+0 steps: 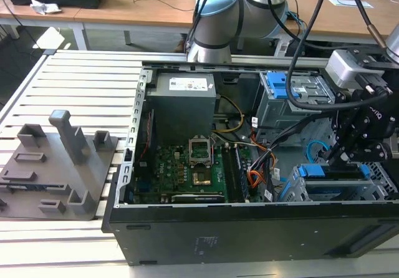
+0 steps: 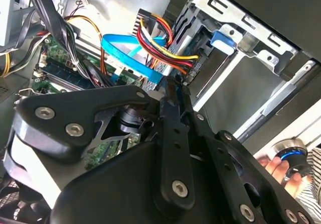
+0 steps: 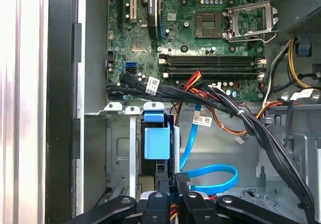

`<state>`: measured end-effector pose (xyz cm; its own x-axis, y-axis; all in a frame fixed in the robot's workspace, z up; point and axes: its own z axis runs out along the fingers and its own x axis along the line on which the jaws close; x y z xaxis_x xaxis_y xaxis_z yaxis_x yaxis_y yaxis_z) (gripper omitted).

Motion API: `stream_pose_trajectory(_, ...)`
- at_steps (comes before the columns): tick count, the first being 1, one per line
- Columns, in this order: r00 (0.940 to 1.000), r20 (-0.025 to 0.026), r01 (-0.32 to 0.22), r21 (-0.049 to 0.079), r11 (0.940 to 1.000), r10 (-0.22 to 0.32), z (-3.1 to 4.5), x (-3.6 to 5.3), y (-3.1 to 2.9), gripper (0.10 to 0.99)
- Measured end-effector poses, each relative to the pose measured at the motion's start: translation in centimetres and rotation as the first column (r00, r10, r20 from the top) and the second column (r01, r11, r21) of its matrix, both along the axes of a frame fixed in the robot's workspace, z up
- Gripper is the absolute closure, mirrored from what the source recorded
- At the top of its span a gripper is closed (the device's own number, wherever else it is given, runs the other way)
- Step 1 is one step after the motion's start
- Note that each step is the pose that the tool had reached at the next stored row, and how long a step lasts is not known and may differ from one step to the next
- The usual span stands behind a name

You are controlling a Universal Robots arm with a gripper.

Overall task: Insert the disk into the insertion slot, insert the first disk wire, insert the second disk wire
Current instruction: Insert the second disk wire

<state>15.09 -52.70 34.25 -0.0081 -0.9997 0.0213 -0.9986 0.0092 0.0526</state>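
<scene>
The disk, seen by its bright blue carrier [image 1: 324,171] [image 3: 157,142], sits inside the insertion slot, a grey sheet-metal cage [image 1: 381,184] [image 3: 118,153] [image 2: 251,45] at the case's front corner. My gripper [image 1: 345,158] [image 3: 174,196] [image 2: 173,91] hangs right over the carrier's end. Its fingers are shut on the black plug of a flat blue disk wire [image 3: 213,176] [image 2: 133,53], which loops away beside the cage. A bundle of red, yellow and black wires [image 2: 163,35] ends at a plug next to my fingertips; whether it is seated I cannot tell.
The open computer case holds a motherboard [image 1: 187,166], a power supply [image 1: 184,94] and a second drive bay with a blue latch [image 1: 277,85]. Black cable bundles [image 3: 241,116] cross near the cage. A grey fixture [image 1: 56,166] stands outside. A person's hand [image 2: 281,169] holds a round device.
</scene>
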Motion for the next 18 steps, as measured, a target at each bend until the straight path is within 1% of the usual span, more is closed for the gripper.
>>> stream_pose_trajectory(3, 1.0, 0.0, -0.001, 0.002, 1.0, 0.001, 0.17, 0.09, 0.0, 0.922)
stream_pose_trajectory(4, 1.0, 0.0, -0.002, 0.002, 1.0, 0.002, 0.2, 0.09, -0.06, 0.922)
stream_pose_trajectory(5, 1.0, 0.0, -0.005, 0.002, 1.0, 0.005, 0.19, 0.1, -0.25, 0.922)
stream_pose_trajectory(7, 1.0, 0.0, -0.007, 0.002, 1.0, 0.007, 0.19, 0.1, -0.35, 0.922)
stream_pose_trajectory(15, 0.9999, -0.0001, -0.011, 0.002, 0.9999, 0.011, -0.12, 0.11, -0.98, 0.922)
stream_pose_trajectory(18, 0.9999, -0.0001, -0.011, 0.002, 0.9999, 0.011, -0.25, 0.1, -1.04, 0.922)
